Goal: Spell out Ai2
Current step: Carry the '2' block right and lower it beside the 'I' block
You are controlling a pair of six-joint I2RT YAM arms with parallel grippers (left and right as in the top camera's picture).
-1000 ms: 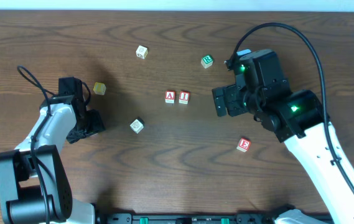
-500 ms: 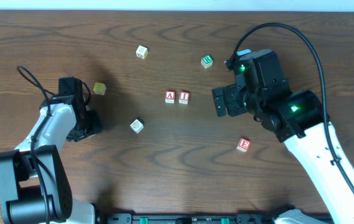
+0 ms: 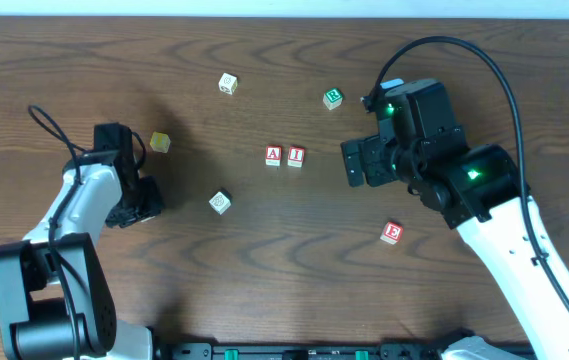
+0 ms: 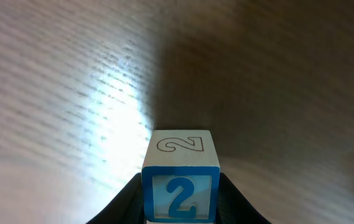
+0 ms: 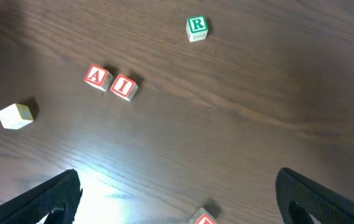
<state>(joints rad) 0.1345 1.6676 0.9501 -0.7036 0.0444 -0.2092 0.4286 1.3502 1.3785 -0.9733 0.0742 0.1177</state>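
The red A block (image 3: 273, 155) and red I block (image 3: 296, 156) stand side by side at mid table; they also show in the right wrist view as A (image 5: 97, 77) and I (image 5: 124, 86). My left gripper (image 3: 136, 205) at the left is shut on the blue 2 block (image 4: 180, 180), held between its black fingers; in the overhead view the block is hidden by the gripper. My right gripper (image 3: 356, 163) is open and empty, hovering right of the I block.
A green R block (image 3: 333, 97) lies at the back, a red E block (image 3: 392, 233) front right, a white block (image 3: 221, 202) left of centre, a yellow block (image 3: 160, 142) near my left arm, another white block (image 3: 227, 83) at the back.
My left gripper closed in place between one second ago and half a second ago, then held still. The right arm has not moved.
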